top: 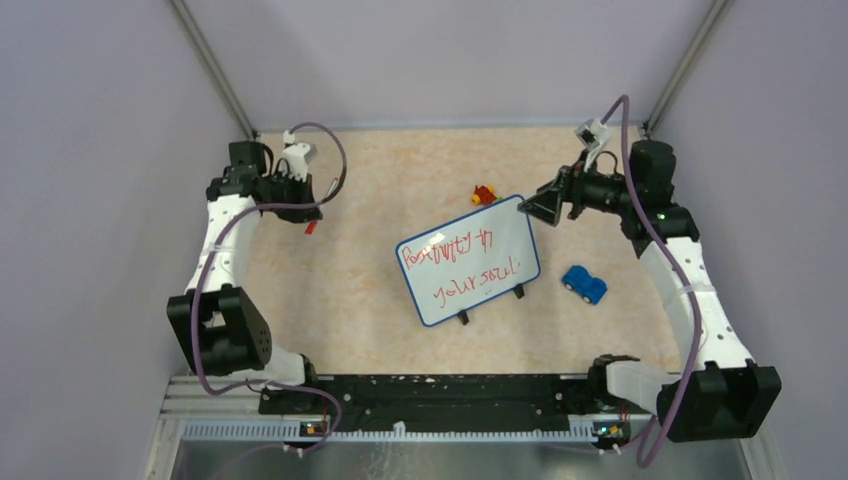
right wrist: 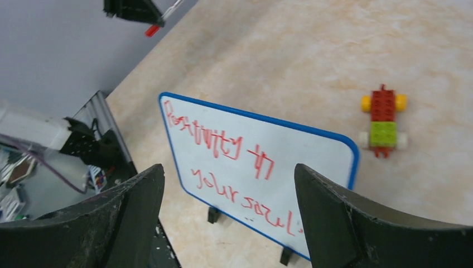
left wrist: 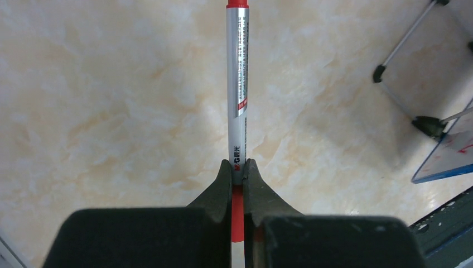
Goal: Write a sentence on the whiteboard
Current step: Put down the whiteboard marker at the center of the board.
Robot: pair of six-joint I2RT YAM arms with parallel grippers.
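The left hand (left wrist: 238, 167) is pinching the slim marker (left wrist: 237, 84) while the spread right hand (top: 534, 208) is hovering by the light, stiff whiteboard (top: 520, 246), probably best steadied at its rim.

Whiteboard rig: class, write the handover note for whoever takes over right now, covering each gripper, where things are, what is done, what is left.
Left gripper: shut on the red marker, held over bare table, left of the board.
Right gripper: open, holding nothing, at the board's far right corner.
Whiteboard: mid-table, standing on its feet, with a blue toy car to its right and a brick car behind it.
Done: the sentence, two red lines, is on the board.
Left: probably only putting the marker down.
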